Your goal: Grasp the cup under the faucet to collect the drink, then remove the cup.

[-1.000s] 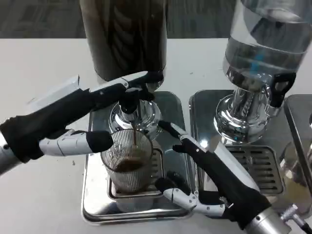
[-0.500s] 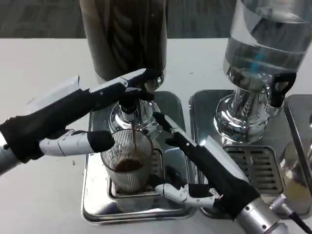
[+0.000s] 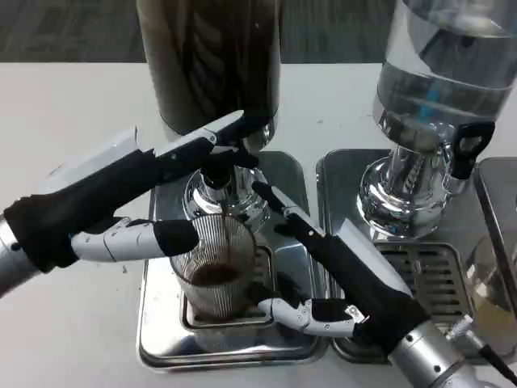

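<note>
One ribbed glass cup [image 3: 214,271], on drip tray [image 3: 161,339] under faucet [image 3: 216,166], filling. Left hand [image 3: 121,198] presses tap lever; right hand [image 3: 323,271] spread at cup's three o'clock, holding nothing. Advice: clasp squarely, lift level.

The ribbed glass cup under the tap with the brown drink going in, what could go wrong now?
1. The ribbed clear glass cup could overflow onto the shiny metal drip tray if the left hand keeps pressing the black tap lever.
2. The right hand reaches around the cup's side; a loose hold may tip it.
3. Pulling it away while the brown stream runs would probably splash.
</note>
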